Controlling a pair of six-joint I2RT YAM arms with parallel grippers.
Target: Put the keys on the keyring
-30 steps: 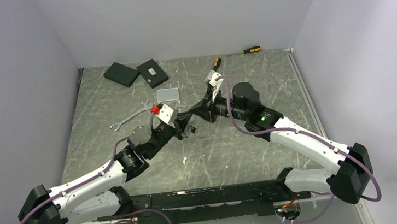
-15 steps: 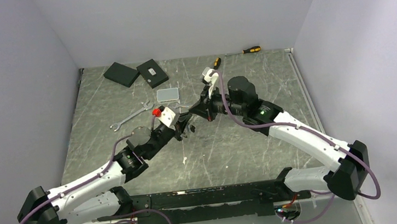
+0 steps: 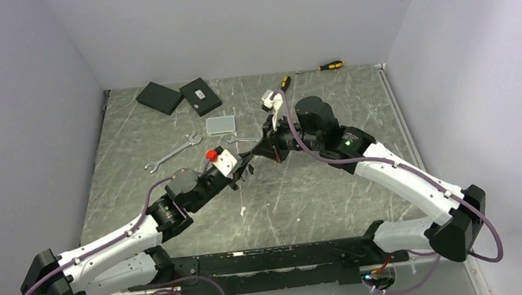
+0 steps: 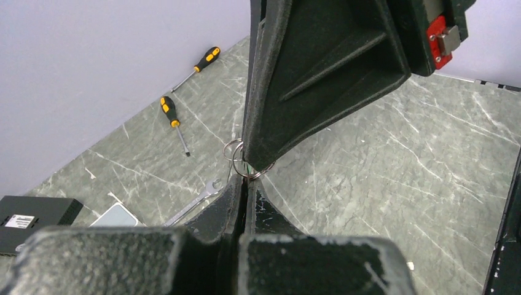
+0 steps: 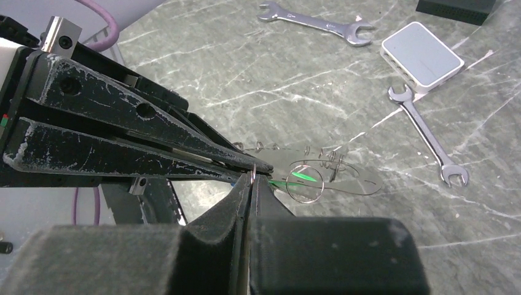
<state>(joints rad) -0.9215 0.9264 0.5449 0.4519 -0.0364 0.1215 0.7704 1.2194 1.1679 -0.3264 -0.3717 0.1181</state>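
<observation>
Where the two arms meet over the middle of the surface (image 3: 306, 194), both pairs of fingers are clenched tight, tip against tip. The left gripper (image 4: 246, 182) reaches in from 7 o'clock and the right gripper (image 5: 253, 182) from 4 o'clock. Right at those meeting tips hangs the thin wire keyring (image 5: 305, 199), with a green-tagged key (image 5: 305, 177) lying across it. Which pair of fingers pinches which wire, I can't tell. A wrench (image 3: 171, 154) lies out at 10 o'clock and a white box (image 3: 220, 124) near 11. Black boxes (image 3: 160, 97) sit beyond it, and screwdrivers (image 3: 284, 83) lie toward 12 and 1.
</observation>
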